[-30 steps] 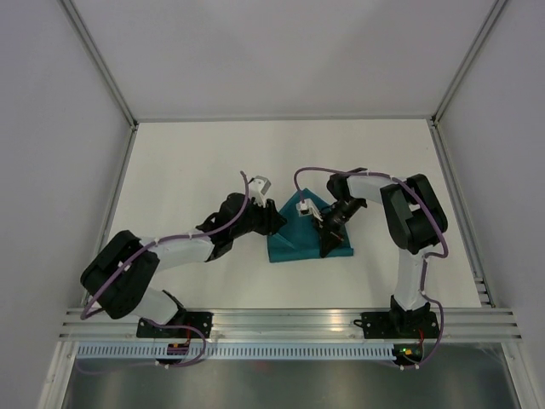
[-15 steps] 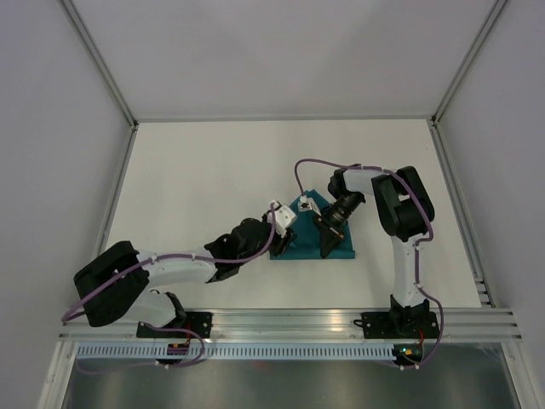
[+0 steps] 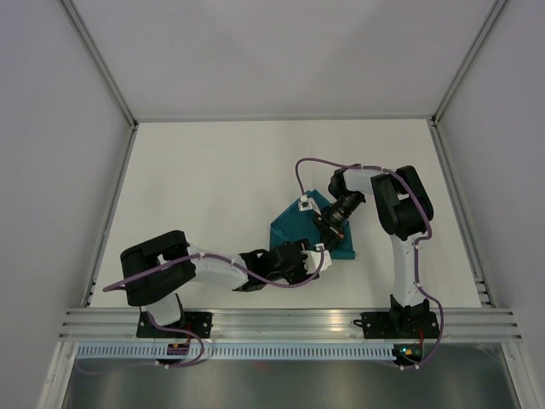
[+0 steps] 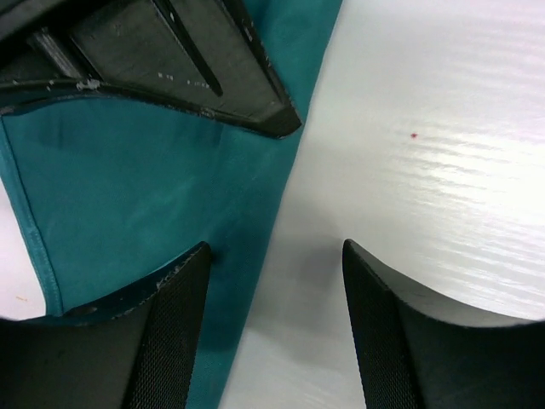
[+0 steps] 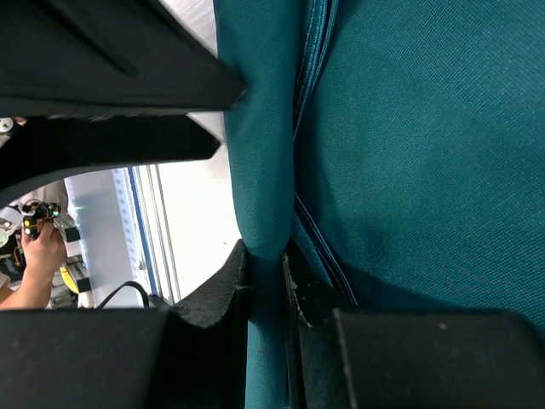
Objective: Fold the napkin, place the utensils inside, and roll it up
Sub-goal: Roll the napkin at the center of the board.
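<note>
1. Roughly mid-table, a little toward 3 o'clock on the white table [image 3: 204, 170], the napkin [image 3: 289, 223] lies folded into a teal wedge; its peak points to 12 o'clock and its long edge faces 6 o'clock
2. No knife can be made out in any view
3. Reaching in from the wedge's 1 o'clock side, the right gripper [image 3: 329, 238] sits low over the cloth's 4 o'clock part; the right wrist view shows its jaws pinched narrowly together on a raised, upright fold of the napkin, with flat cloth spreading away toward 3 o'clock
4. Stretched along the near side from 8 o'clock, the left gripper [image 3: 326, 254] meets the napkin's edge at about 5 o'clock, just beside the right gripper
5. Seen from the left wrist, its jaws stand wide apart and grasp nothing; they straddle the cloth's border, one finger over teal cloth at 7 o'clock, the other over bare table at 5 o'clock; a dark finger of the right gripper crosses the view at 11 o'clock, resting on the cloth
</note>
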Motion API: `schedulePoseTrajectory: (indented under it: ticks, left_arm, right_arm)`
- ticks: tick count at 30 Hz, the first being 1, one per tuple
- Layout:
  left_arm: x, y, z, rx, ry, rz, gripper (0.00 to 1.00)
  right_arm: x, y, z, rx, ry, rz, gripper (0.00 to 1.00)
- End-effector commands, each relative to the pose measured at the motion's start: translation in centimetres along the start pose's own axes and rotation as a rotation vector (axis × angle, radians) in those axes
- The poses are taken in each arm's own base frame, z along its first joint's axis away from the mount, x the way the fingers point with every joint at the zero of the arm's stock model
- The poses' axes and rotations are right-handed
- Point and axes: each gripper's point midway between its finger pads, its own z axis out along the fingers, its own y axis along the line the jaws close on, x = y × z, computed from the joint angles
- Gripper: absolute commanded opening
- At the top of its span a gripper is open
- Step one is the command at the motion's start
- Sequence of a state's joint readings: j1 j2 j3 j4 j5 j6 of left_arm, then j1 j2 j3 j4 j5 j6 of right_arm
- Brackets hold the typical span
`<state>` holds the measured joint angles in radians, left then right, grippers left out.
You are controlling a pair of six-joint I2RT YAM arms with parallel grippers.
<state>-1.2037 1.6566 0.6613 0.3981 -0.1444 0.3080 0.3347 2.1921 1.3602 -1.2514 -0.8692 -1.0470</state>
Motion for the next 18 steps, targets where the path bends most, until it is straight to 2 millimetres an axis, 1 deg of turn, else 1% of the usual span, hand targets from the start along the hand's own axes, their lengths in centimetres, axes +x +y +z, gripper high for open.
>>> schedulePoseTrajectory:
  ticks: [1, 8, 10, 11, 12, 13, 14, 17, 18]
  left_arm:
    - [-0.8, 1.5, 0.9, -0.065, -0.009, 0.084, 0.69]
    - [0.0, 2.2, 1.7, -0.105, 0.02, 0.136, 0.68]
    - [0.7, 1.9, 1.9, -0.088, 0.042, 0.164, 0.66]
    - [0.6, 1.8, 2.1, -0.08, 0.047, 0.172, 0.65]
    - [0.8, 1.6, 2.1, -0.065, 0.054, 0.178, 0.62]
    - [1.3, 1.3, 2.2, -0.05, 0.073, 0.189, 0.6]
    - [1.2, 1.0, 2.3, -0.031, 0.072, 0.194, 0.58]
    - [1.7, 0.3, 2.6, 0.016, 0.103, 0.199, 0.47]
    - [1.8, 0.1, 2.7, 0.03, 0.112, 0.198, 0.41]
  right_arm:
    - [2.2, -5.6, 0.4, 0.138, 0.114, -0.122, 0.05]
    - [2.3, -5.5, 0.2, 0.138, 0.116, -0.116, 0.05]
    - [2.3, -5.6, 0.2, 0.139, 0.115, -0.118, 0.04]
    - [2.3, -5.6, 0.2, 0.138, 0.115, -0.117, 0.04]
    - [2.3, -5.6, 0.2, 0.139, 0.116, -0.116, 0.04]
    - [2.4, -5.6, 0.2, 0.139, 0.115, -0.114, 0.04]
    - [2.3, -5.6, 0.2, 0.139, 0.113, -0.115, 0.04]
    - [2.4, -5.6, 0.1, 0.139, 0.111, -0.111, 0.04]
    - [2.3, -5.6, 0.1, 0.142, 0.109, -0.114, 0.04]
